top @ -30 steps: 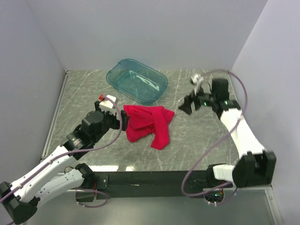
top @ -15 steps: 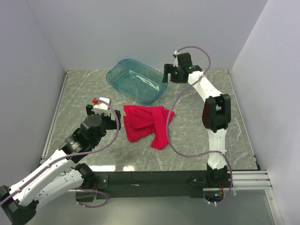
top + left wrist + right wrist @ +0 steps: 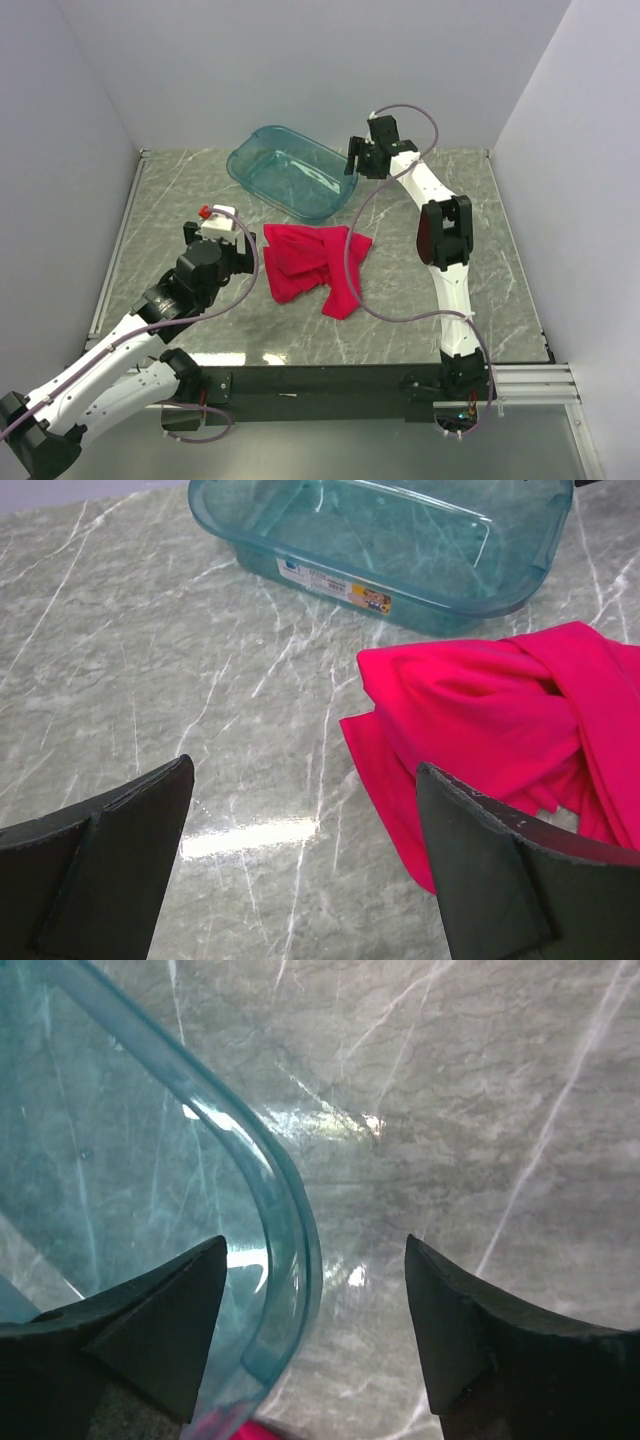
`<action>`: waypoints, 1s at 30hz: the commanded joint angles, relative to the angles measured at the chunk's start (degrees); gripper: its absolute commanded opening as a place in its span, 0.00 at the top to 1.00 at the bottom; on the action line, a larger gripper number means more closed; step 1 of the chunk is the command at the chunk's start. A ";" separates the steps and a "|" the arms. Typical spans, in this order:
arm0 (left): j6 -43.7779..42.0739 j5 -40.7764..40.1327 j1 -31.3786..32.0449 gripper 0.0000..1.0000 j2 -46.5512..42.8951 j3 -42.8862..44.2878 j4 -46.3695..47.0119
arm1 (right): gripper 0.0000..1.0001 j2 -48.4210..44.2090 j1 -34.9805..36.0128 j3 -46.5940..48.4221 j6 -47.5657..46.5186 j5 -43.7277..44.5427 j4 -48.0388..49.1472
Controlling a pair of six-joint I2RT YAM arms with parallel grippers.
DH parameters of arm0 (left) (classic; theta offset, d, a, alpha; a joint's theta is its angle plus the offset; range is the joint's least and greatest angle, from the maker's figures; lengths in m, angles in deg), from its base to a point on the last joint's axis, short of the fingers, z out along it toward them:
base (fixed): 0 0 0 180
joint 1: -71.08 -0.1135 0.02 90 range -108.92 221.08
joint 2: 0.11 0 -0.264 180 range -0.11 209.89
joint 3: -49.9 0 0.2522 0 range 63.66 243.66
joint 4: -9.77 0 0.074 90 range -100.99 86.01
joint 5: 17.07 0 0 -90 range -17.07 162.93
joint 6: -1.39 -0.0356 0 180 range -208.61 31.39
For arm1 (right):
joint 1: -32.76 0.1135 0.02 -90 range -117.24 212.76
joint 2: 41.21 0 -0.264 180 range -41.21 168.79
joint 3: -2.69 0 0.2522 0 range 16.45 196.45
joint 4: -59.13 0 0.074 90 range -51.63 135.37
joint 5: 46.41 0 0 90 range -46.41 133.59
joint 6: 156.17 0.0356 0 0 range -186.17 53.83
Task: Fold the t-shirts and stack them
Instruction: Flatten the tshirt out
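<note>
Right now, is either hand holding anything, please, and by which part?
Nothing is held: the left hand is open beside the shirt, the right hand open over the bin rim.

One t-shirt (image 3: 315, 262) is present. Colour: solid red-pink, no visible print. State: unfolded, crumpled into a loose heap with overlapping layers and raised ridges. Position: near the centre of the worktop (image 3: 420, 300), just in front of the clear teal tub (image 3: 292, 172); contact with the tub wall cannot be confirmed. One narrower strip of fabric trails from the heap toward the near edge.
</note>
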 commanded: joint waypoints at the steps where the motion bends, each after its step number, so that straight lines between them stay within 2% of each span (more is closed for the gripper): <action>1: -0.66 0.77 -0.96 0.03 0.37 0.09 2.52 | 0.24 1.64 0.18 3.16 1.97 -0.75 0.94; 8: -0.31 1.39 -1.49 0.03 1.16 0.26 2.35 | 0.43 2.35 0.18 3.25 2.76 -1.37 1.29; 10: -0.31 1.65 -1.67 0.03 0.98 0.18 2.43 | 0.52 2.00 0.27 2.37 2.76 -1.54 1.46; 14: -0.13 1.92 -1.84 0.03 0.89 0.18 2.26 | 0.63 -0.55 0.00 -1.75 3.29 -2.07 2.69; 17: -0.13 2.09 -1.84 0.03 0.72 0.26 2.08 | 0.65 -4.85 -0.69 -8.42 4.42 -1.54 5.41; 23: 0.04 3.23 -1.93 0.03 0.02 0.18 2.08 | 0.66 -17.85 -3.68 -30.98 9.43 0.56 14.64; 30: 0.39 4.29 -1.93 0.03 -0.69 0.35 1.82 | 0.68 -32.87 -10.62 -49.03 12.34 2.94 21.15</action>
